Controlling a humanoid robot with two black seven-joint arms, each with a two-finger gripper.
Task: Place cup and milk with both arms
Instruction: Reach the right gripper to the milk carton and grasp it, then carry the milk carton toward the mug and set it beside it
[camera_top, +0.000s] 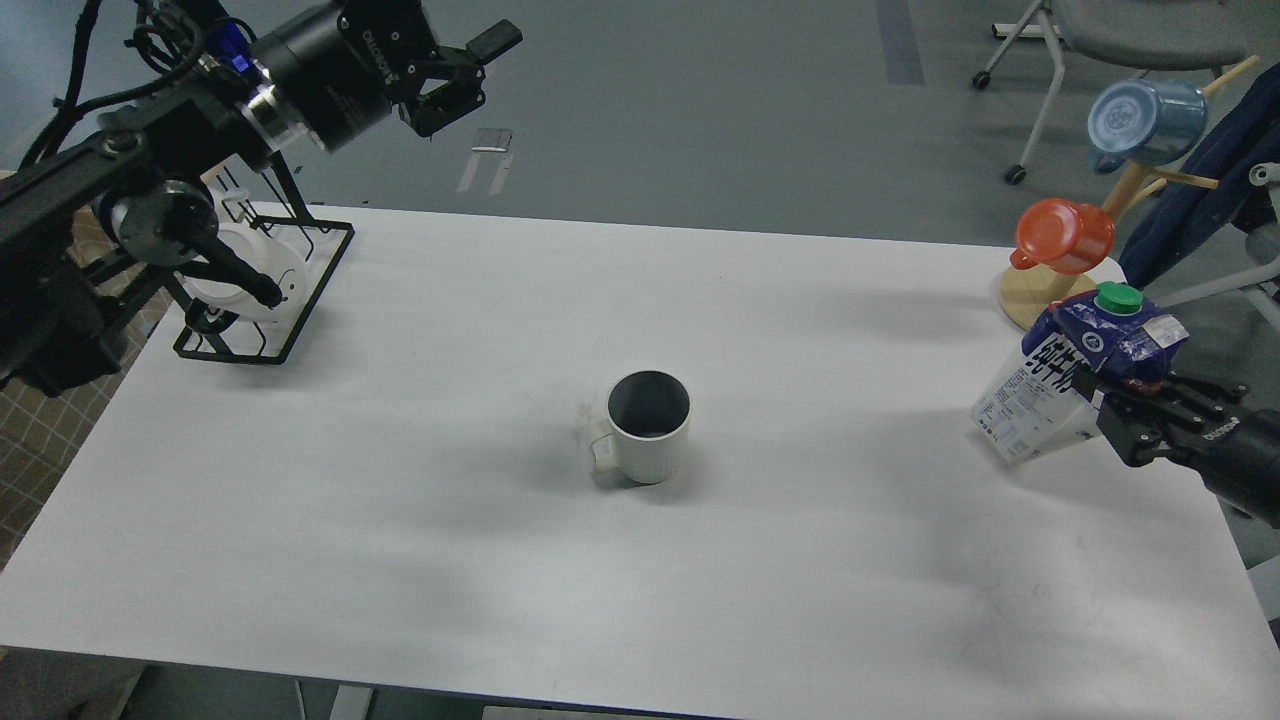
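The cup (650, 428), an off-white ribbed mug with a dark inside and its handle to the left, stands upright at the middle of the white table (400, 560). The milk (1075, 375), a blue and white carton with a green cap, is tilted and lifted off the table at the right edge. My right gripper (1100, 395) is shut on the milk from the right. My left gripper (465, 65) is open and empty, raised above the far left of the table, far from the cup.
A black wire rack (265, 285) holding a white mug stands at the back left under my left arm. A wooden mug tree (1055, 300) with an orange cup (1065, 235) and a blue cup (1145, 120) stands at the back right, just behind the milk.
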